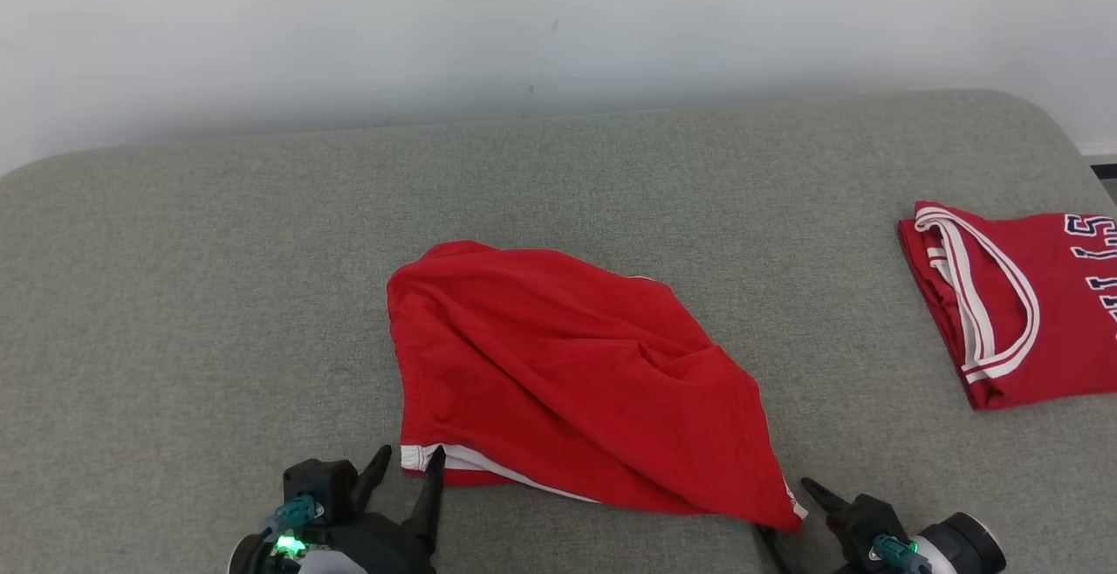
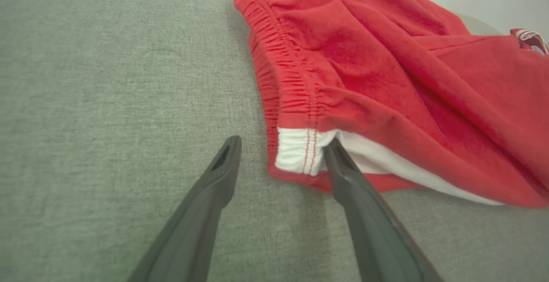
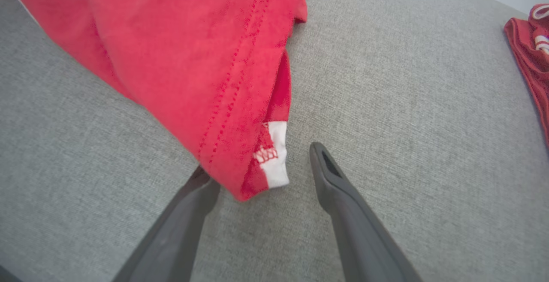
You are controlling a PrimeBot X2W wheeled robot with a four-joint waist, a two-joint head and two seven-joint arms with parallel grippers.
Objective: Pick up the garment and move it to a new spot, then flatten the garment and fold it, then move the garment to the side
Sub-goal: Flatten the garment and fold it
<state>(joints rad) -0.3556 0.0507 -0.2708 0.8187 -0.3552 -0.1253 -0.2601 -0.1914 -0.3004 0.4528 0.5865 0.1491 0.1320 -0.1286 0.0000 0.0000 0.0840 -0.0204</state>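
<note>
Jaws at garment (image 1: 558,365) corners (jersey (image 1: 1047,330) aside)

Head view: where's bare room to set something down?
Widest: left of the shorts, to the cushion's edge. Also behind them toward the wall, and a narrower gap before the jersey. Crowded: shorts' near corners, left gripper and right gripper there.

A grey fabric-covered bed (image 1: 174,295) with rounded far corners carries two garments; rumpled red shorts (image 1: 558,365) with white trim lie near its front middle; well apart, at its right edge, lies a folded red jersey (image 1: 1038,312) with striped trim.
</note>
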